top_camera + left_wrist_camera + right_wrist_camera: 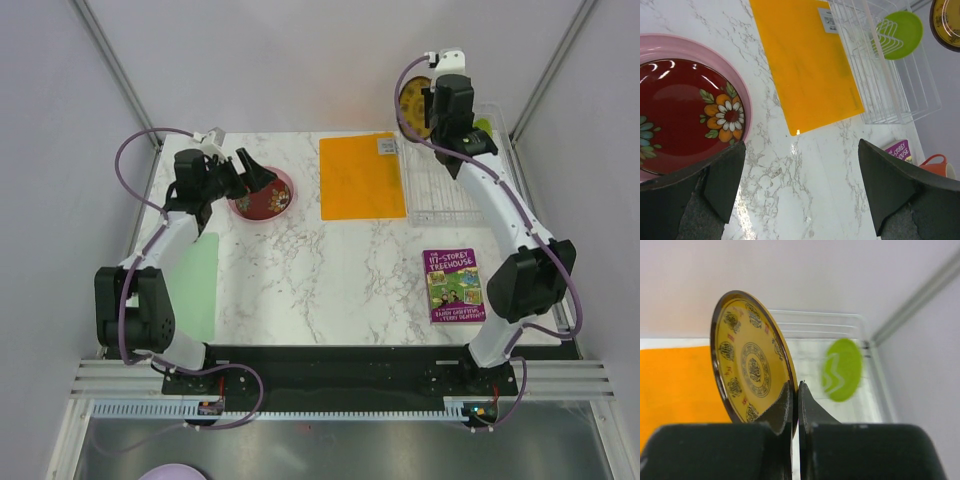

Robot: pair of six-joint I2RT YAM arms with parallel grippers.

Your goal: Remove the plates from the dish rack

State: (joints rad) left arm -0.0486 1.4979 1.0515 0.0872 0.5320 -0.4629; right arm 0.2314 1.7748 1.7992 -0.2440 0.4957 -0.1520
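My right gripper (pixel 432 112) (pixel 796 390) is shut on the rim of the yellow patterned plate (pixel 412 103) (pixel 747 360) and holds it upright above the far end of the clear dish rack (pixel 445 185) (pixel 860 327). The lime green plate (pixel 483 125) (pixel 842 370) (pixel 897 35) stands in the rack's far right corner. The dark red flowered plate (pixel 265 198) (pixel 685 115) lies in the pink plate (pixel 236 208) (pixel 747 107) on the table at the left. My left gripper (pixel 255 172) (pixel 800 190) is open and empty well above them.
A flat orange mat (pixel 360 175) (pixel 810 65) lies between the stacked plates and the rack. A purple book (pixel 455 285) (pixel 900 150) lies in front of the rack, with an orange mug (pixel 937 162) beside it. A pale green mat (pixel 195 285) is at the left.
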